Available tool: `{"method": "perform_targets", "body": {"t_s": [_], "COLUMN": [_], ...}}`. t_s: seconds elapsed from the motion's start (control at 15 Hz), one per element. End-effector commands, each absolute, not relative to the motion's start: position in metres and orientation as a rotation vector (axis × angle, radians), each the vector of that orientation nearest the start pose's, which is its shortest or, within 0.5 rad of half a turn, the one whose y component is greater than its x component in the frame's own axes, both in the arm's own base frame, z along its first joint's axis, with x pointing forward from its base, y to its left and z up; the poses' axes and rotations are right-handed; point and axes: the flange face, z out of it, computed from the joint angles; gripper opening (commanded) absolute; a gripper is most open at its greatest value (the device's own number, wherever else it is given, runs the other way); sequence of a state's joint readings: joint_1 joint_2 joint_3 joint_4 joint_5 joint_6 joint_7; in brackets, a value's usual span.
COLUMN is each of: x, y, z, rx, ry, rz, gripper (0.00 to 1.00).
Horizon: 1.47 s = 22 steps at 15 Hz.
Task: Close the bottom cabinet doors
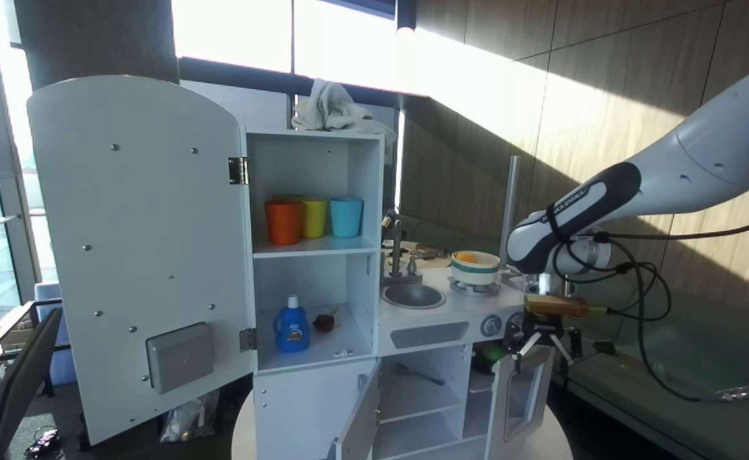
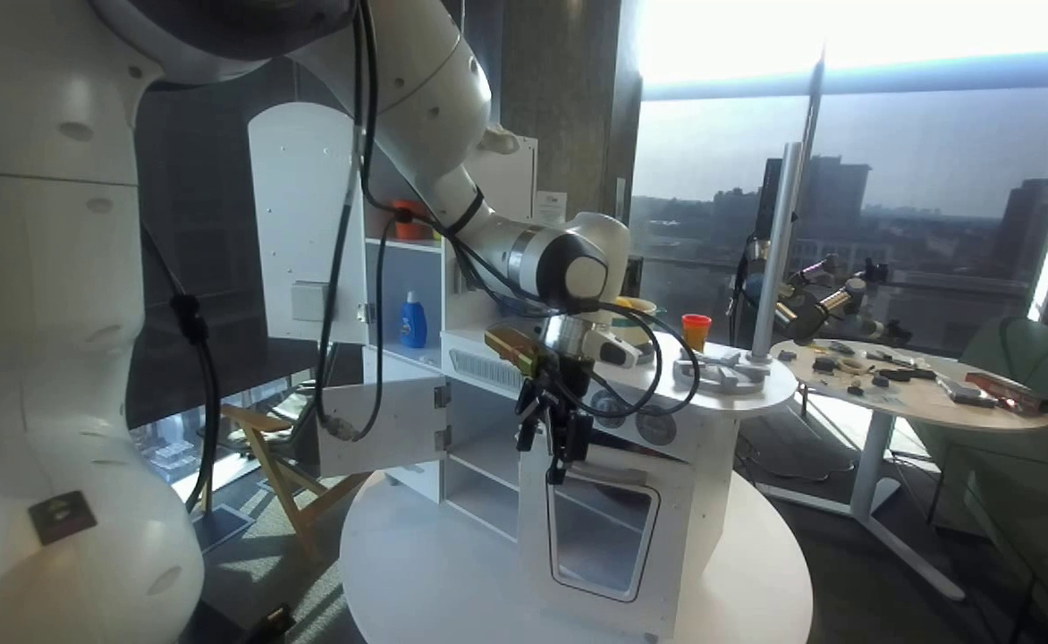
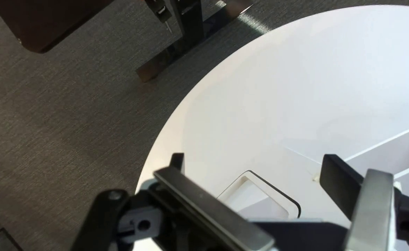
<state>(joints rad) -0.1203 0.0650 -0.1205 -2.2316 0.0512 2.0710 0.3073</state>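
Note:
The plain white bottom cabinet door [image 1: 358, 418] stands swung wide open below the sink; its flat face also shows in an exterior view [image 2: 385, 427]. The bottom door with the rounded window [image 1: 515, 399] stands partly open below the knobs, and it shows from the front in an exterior view [image 2: 537, 537]. My gripper [image 1: 544, 361] points down at the top of this windowed door, also in an exterior view [image 2: 542, 456]. In the wrist view its fingers [image 3: 253, 160] are wide apart with nothing gripped, above the door's window frame [image 3: 274, 195]. I cannot tell whether they touch the door.
The tall rounded-top door [image 1: 138, 255] stands wide open at the left. A bowl [image 1: 475, 268] stands on the stove top. The shelves hold cups [image 1: 283, 222] and a blue bottle [image 1: 292, 326]. The kitchen stands on a round white table [image 2: 426, 572]. Cables hang by the wrist.

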Motion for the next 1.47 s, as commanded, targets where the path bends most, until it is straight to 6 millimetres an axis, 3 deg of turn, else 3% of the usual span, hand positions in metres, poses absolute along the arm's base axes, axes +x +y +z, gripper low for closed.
{"method": "perform_targets", "body": {"t_s": [0.0,0.4,0.6,0.8,1.07,1.2,1.4], "x": [0.521,0.554,0.559,0.532,0.488,0.468,0.456], "y": [-0.118,-0.113,-0.107,-0.097,-0.060,-0.031,0.030], "z": [0.323,0.326,0.336,0.351,0.391,0.414,0.441], "rx": [-2.970,-2.980,-2.984,-2.996,-3.020,-3.051,-3.143], "ry": [0.926,1.004,0.995,0.827,0.538,0.374,0.190], "rz": [0.345,0.290,0.269,0.378,0.535,0.558,0.555], "gripper": [1.00,1.00,1.00,1.00,1.00,1.00,1.00]}}
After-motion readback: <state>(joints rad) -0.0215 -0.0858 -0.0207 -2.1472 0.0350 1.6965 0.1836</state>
